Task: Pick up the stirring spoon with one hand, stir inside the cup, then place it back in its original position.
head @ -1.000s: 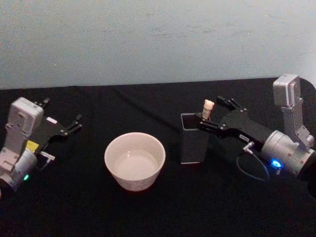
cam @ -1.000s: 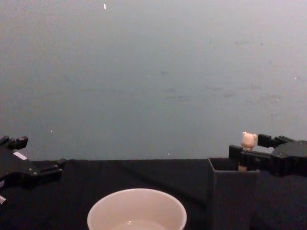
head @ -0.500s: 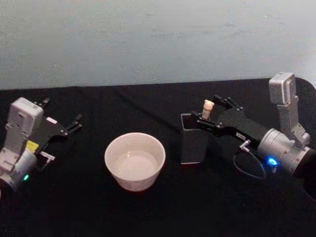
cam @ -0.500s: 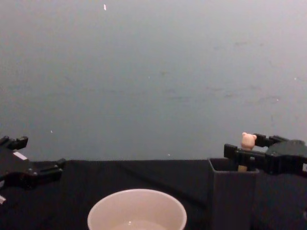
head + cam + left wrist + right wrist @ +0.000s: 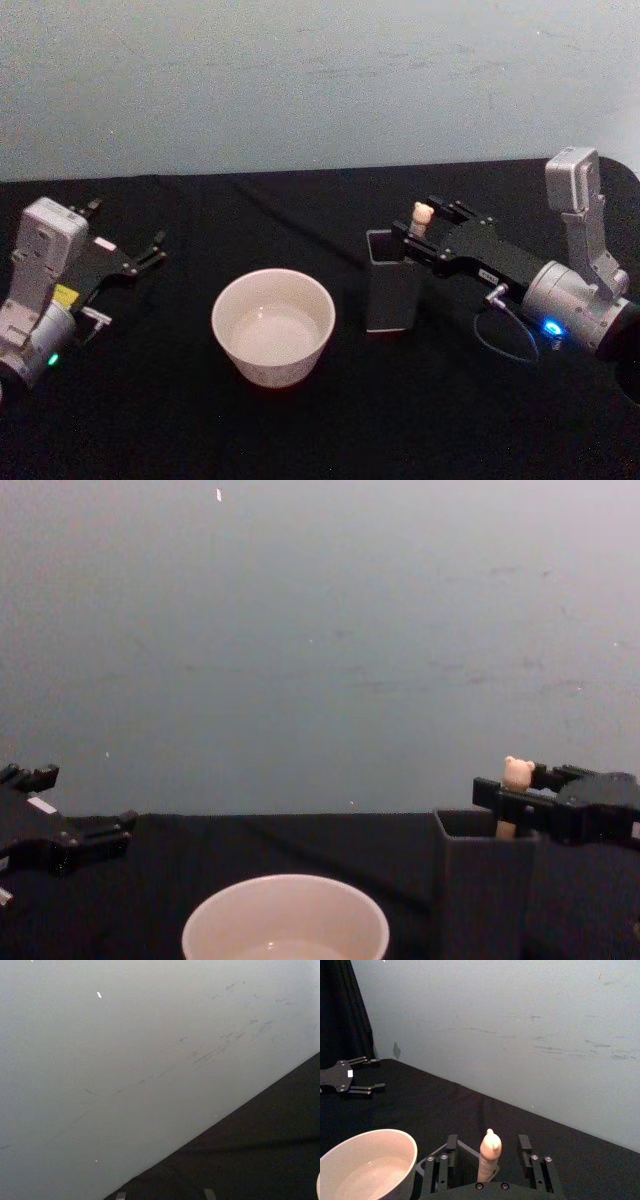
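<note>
At the middle right, the right gripper (image 5: 420, 226) is holding its jaws open around the stirring spoon (image 5: 421, 214), which is standing in the dark grey holder (image 5: 390, 290) beside the cup (image 5: 272, 325), so lifting, stirring and putting back are all waiting, while the left gripper (image 5: 126, 224) is sitting open at the far left.

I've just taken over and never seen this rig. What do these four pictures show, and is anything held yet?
This is a two-armed robot at a black table. The head view looks down from above, the chest view looks across from low down, and each wrist view rides on one arm. On the table stand a cream cup and a dark grey holder with the stirring spoon upright in it. The right hand is open, a finger either side of the spoon's bear top, not gripping. The left hand rests open at the left. Nothing is held.
</note>
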`<state>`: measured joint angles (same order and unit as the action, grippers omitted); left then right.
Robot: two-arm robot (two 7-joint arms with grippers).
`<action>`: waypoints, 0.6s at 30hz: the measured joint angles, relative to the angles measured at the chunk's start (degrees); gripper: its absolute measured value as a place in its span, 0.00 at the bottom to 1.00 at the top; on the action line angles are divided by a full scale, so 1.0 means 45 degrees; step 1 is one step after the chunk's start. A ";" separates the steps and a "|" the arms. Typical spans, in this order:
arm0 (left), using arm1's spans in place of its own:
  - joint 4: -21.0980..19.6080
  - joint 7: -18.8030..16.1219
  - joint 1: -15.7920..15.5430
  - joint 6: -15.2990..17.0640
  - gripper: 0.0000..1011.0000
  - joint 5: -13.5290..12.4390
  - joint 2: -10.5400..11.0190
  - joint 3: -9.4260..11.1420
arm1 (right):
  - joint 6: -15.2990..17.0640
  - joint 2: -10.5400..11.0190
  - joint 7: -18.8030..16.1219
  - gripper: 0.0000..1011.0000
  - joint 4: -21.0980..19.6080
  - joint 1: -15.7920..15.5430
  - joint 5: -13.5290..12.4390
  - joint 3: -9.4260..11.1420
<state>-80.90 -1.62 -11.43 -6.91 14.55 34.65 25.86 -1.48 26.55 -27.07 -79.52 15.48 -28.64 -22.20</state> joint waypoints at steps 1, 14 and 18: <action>0.0000 0.0000 -0.0001 0.0000 0.99 0.0000 0.0000 0.0001 | 0.0000 0.0001 0.0000 0.73 -0.0001 -0.0001 -0.0001 0.0000; 0.0000 0.0000 -0.0001 0.0000 0.99 -0.0001 0.0000 0.0000 | -0.0007 0.0014 0.0015 0.33 -0.0016 -0.0014 -0.0013 -0.0001; 0.0000 0.0000 0.0000 0.0000 0.99 -0.0001 0.0001 0.0001 | -0.0007 0.0016 0.0017 0.21 -0.0021 -0.0014 -0.0017 -0.0001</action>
<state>-80.90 -1.62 -11.43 -6.91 14.55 34.65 25.86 -1.52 26.62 -26.99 -79.61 15.42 -28.71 -22.20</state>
